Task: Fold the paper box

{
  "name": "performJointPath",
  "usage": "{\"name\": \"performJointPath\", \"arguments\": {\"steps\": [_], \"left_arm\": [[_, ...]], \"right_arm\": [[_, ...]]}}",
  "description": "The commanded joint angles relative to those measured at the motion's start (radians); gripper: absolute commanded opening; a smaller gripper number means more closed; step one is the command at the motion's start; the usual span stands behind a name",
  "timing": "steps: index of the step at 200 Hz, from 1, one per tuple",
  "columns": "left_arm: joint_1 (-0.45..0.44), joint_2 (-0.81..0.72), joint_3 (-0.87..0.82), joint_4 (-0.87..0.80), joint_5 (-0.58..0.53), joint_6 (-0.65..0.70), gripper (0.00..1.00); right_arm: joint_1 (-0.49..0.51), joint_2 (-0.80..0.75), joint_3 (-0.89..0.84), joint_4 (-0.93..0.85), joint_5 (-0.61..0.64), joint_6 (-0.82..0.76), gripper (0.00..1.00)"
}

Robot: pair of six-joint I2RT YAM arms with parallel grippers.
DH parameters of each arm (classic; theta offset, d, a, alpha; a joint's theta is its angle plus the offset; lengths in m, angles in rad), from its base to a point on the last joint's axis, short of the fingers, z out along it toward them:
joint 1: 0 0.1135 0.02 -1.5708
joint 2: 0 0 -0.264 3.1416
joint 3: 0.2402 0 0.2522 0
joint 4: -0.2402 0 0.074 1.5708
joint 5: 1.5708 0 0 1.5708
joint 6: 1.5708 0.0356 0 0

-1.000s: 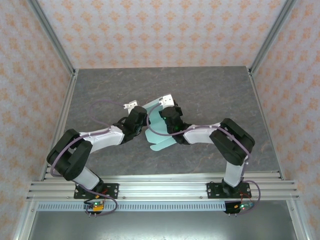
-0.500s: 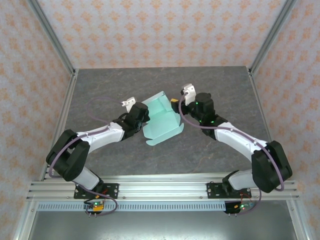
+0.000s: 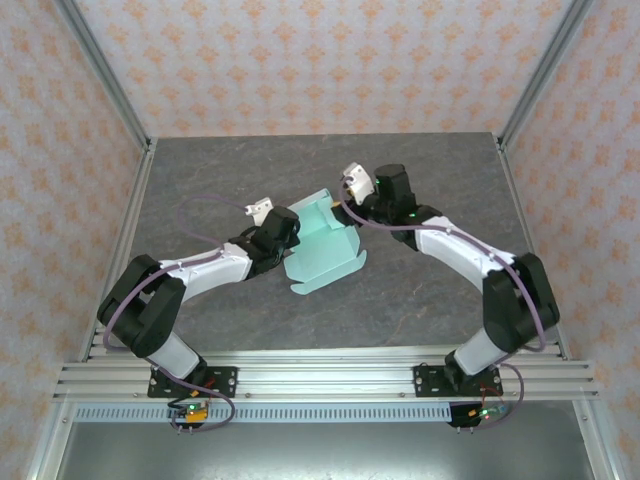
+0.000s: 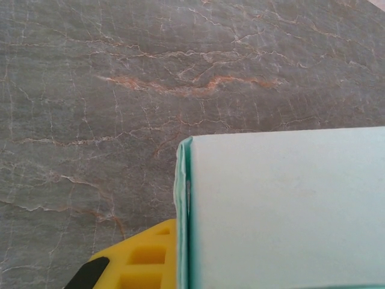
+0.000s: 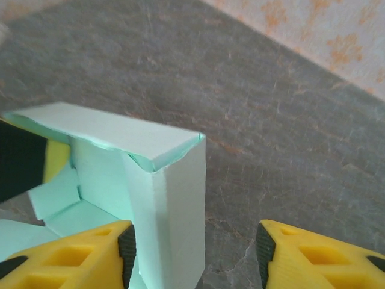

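Observation:
The paper box is pale mint card, partly folded, with raised walls round an open floor, lying mid-table. My left gripper is shut on its left wall. In the left wrist view one yellow finger presses against that upright wall, and the other finger is hidden behind the card. My right gripper is open at the box's far right corner. In the right wrist view that corner wall stands between the spread fingers, closer to the left pad; the right pad is well apart from it.
The grey marbled table has free room to the right of the box and behind it. Aluminium posts and patterned walls close in the sides and back. A slotted rail runs along the near edge by the arm bases.
The right gripper left the box, swung out to the back right, then came back to the far right corner, open. The box walls now stand up. The left gripper kept its hold.

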Motion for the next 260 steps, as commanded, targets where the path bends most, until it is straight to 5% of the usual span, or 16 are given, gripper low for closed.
{"name": "performJointPath", "arguments": {"steps": [1, 21, 37, 66, 112, 122, 147, 169, 202, 223, 260], "left_arm": [[0.003, -0.003, 0.036, -0.021, -0.021, -0.021, 0.00], [0.003, 0.001, 0.048, -0.027, -0.021, -0.015, 0.00], [0.003, 0.004, 0.050, -0.028, -0.027, -0.024, 0.00], [0.003, 0.007, 0.046, -0.016, -0.015, -0.040, 0.00], [0.003, 0.017, 0.055, -0.010, 0.016, -0.056, 0.00], [0.003, 0.015, 0.052, -0.006, 0.014, -0.057, 0.00], [0.003, 0.014, 0.056, -0.009, 0.018, -0.056, 0.00], [0.003, 0.015, 0.058, -0.009, 0.010, -0.050, 0.00], [0.003, 0.015, 0.054, -0.013, 0.008, -0.049, 0.00], [0.006, 0.021, 0.055, -0.015, 0.003, -0.052, 0.00], [0.017, 0.019, 0.073, -0.046, -0.010, -0.025, 0.00]], "right_arm": [[0.047, 0.075, 0.076, -0.068, 0.111, -0.051, 0.53], [0.107, 0.131, 0.108, -0.037, 0.262, 0.007, 0.49], [0.156, 0.168, 0.120, 0.016, 0.531, 0.093, 0.22], [0.235, 0.213, 0.089, 0.156, 0.825, 0.223, 0.04], [0.329, 0.318, 0.094, 0.307, 1.112, 0.280, 0.11], [0.328, 0.330, 0.097, 0.335, 1.141, 0.269, 0.21], [0.309, 0.315, 0.097, 0.331, 1.007, 0.245, 0.28], [0.292, 0.314, 0.095, 0.311, 0.942, 0.223, 0.00], [0.278, 0.278, 0.057, 0.334, 0.899, 0.246, 0.00], [0.267, 0.228, 0.029, 0.323, 0.742, 0.267, 0.26], [0.224, 0.059, -0.088, 0.312, 0.459, 0.261, 0.56]]}}
